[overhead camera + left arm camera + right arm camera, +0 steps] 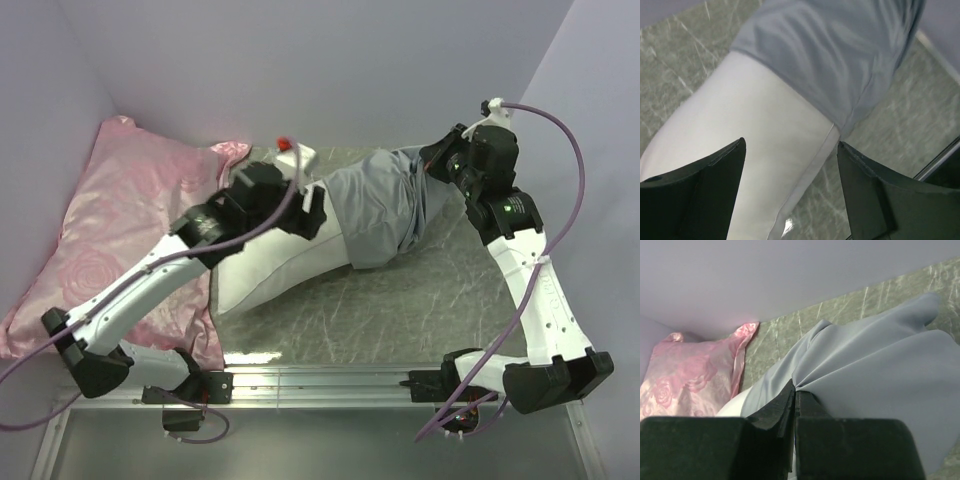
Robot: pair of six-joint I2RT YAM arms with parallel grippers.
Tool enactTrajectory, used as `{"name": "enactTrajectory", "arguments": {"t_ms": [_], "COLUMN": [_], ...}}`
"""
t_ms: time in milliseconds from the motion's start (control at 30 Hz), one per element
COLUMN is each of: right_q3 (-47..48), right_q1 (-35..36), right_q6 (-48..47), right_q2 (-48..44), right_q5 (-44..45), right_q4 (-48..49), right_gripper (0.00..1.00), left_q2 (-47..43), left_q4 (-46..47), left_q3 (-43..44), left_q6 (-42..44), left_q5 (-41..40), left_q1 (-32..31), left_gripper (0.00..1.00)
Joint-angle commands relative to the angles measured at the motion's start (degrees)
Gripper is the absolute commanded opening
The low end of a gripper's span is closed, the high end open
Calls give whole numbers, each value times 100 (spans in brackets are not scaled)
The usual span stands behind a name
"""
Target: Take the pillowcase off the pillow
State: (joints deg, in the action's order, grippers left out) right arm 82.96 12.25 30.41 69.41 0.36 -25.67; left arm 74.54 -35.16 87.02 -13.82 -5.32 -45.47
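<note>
The white pillow (275,270) lies in the middle of the table, its right end still inside the grey pillowcase (375,210). My left gripper (305,208) is open above the bare pillow, just left of the pillowcase's open edge. In the left wrist view the pillow (755,135) and pillowcase (840,55) lie below the spread fingers (705,195). My right gripper (438,165) is shut on a pinched fold of the pillowcase (875,360) at its far right end; the fabric gathers at the fingertips (795,390).
A pink rose-patterned satin pillow (110,220) lies at the left against the wall, under my left arm. Lilac walls close in the back and both sides. A metal rail (320,380) runs along the table's near edge.
</note>
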Motion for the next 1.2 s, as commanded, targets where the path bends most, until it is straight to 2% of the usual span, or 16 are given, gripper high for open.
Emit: {"name": "enactTrajectory", "arguments": {"t_ms": [0, 67, 133, 267, 400, 433, 467, 633, 733, 800, 833, 867, 900, 933, 1067, 1167], "right_q3": [545, 669, 730, 809, 915, 950, 968, 1319, 1609, 1775, 1846, 1916, 2117, 2250, 3032, 3612], "right_q1": [93, 84, 85, 93, 84, 84, 84, 84, 93, 84, 84, 76, 67, 41, -319, -662], "right_q6": [-71, -115, -106, -88, -115, -115, -115, -141, -185, -194, -211, -246, -351, -387, -484, -510], "right_q2": [-103, -103, -103, -120, -173, -199, -226, -305, -340, -375, -419, -445, -463, -481, -463, -446], "right_q5": [113, 113, 78, 8, 8, -1, -1, 16, 34, 52, 87, 270, 419, 534, 711, 781], "right_q4": [274, 221, 203, 150, 89, 71, 45, -113, -324, -351, -377, -473, -535, -605, -1114, -1378], "right_gripper": [0, 0, 0, 0, 0, 0, 0, 0, 0, 0, 0, 0, 0, 0, 0, 0], "left_q2": [262, 263, 245, 333, 561, 683, 763, 1009, 1211, 1247, 1229, 1212, 1177, 1107, 1010, 1097], "left_q4": [-457, -169, 235, 684, 1010, 1141, 1291, 2117, 2469, 2680, 2829, 2839, 2822, 2717, 2200, 1559], "left_q3": [-361, -641, -967, -1283, -1520, -1609, -1670, -2154, -2304, -2383, -2383, -2322, -2287, -2252, -1954, -1716], "left_q6": [433, 547, 714, 863, 1231, 1303, 1321, 1725, 1804, 1918, 1901, 1736, 1604, 1463, 646, -459], "left_q5": [-1382, -1620, -1823, -2016, -2920, -3514, -3702, -4037, -4555, -4741, -4854, -4977, -5057, -5084, -4988, -4611], "left_q1": [-610, -1024, -1339, -1420, -1701, -1771, -1789, -1912, -1913, -1904, -1860, -1825, -1755, -1580, -974, -350], "left_gripper": [78, 95, 96, 99, 99, 99, 99, 99, 99, 89, 61, 42, 10, 1, 0, 0]}}
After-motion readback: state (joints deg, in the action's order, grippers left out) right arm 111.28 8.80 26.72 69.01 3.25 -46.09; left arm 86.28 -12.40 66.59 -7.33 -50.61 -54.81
